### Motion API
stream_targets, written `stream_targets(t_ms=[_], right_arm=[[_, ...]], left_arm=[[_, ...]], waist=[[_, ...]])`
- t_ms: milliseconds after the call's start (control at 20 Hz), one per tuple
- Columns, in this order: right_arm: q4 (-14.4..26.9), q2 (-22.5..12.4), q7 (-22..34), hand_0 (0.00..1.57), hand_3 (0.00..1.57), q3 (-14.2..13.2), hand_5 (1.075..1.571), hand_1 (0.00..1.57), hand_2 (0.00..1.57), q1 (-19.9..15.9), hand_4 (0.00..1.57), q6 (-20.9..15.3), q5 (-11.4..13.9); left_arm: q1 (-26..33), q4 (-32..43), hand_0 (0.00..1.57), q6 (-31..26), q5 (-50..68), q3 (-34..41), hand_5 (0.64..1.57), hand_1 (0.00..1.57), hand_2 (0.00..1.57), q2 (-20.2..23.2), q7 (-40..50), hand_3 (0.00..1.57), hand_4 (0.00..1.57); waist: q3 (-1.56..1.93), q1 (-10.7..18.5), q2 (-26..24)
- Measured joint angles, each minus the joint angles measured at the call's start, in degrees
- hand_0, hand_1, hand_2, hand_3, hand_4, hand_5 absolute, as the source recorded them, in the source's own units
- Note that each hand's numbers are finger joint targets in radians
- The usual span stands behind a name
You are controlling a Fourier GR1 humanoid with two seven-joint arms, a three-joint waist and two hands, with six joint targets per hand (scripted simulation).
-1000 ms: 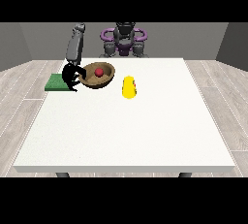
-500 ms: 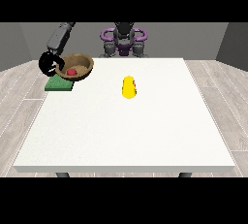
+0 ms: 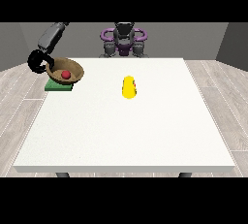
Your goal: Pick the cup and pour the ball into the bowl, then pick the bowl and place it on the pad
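A brown bowl (image 3: 70,68) with a red ball (image 3: 66,74) inside sits tilted over the green pad (image 3: 59,86) at the table's left edge. The hand at the view's left (image 3: 38,62) grips the bowl's left rim, fingers curled round it. A yellow cup (image 3: 129,87) lies on its side near the table's middle, far from that hand. No hand shows at the view's right.
The white table (image 3: 126,131) spreads wide towards the camera. The robot's torso (image 3: 124,39) stands behind the far edge. The arm at the view's left (image 3: 51,36) reaches down from above the table's left corner.
The hand has carried the bowl with the ball leftward from beside the pad to above it, then lowered it slightly onto the pad area. The cup has not moved.
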Motion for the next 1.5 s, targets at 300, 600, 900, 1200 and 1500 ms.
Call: stream_targets(t_ms=[300,600,900,1200,1500], right_arm=[[3.7,-2.7,-4.3,1.57,0.66,-1.6,1.563,1.57,1.57,-0.5,1.18,2.1,0.0],[8.5,-5.2,-5.9,1.57,1.55,-5.4,1.563,1.57,1.57,-1.6,0.26,3.3,-2.5],[11.1,-9.7,-7.0,0.62,0.87,-7.5,1.493,0.62,0.6,-2.4,0.0,0.3,-2.8],[11.8,-12.9,-6.3,0.38,0.15,-8.8,1.422,0.38,0.31,-4.5,0.0,2.1,-3.7],[12.0,-15.7,-3.7,0.45,0.38,-9.9,1.361,0.45,0.27,-6.2,0.19,6.2,-5.2]], left_arm=[[-1.5,-6.1,0.0,3.3,1.4,-1.7,1.571,0.0,0.0,-1.0,1.3,0.0,0.0],[-2.7,-11.8,0.0,4.7,4.2,-1.0,1.567,0.0,0.0,1.2,3.6,0.0,0.0],[-2.5,-18.0,0.0,6.6,6.9,-0.2,1.563,0.0,0.0,3.0,6.2,0.0,0.0],[-0.1,-22.0,0.0,8.7,8.4,1.0,1.566,0.0,0.0,3.5,6.8,0.0,0.0],[3.1,-24.1,0.0,9.0,10.3,1.7,1.566,0.0,0.0,3.0,7.5,0.0,0.0]], waist=[[0.03,1.2,3.7],[0.08,3.2,7.9],[0.11,3.9,11.5],[0.07,3.0,12.3],[0.04,2.2,10.5]])
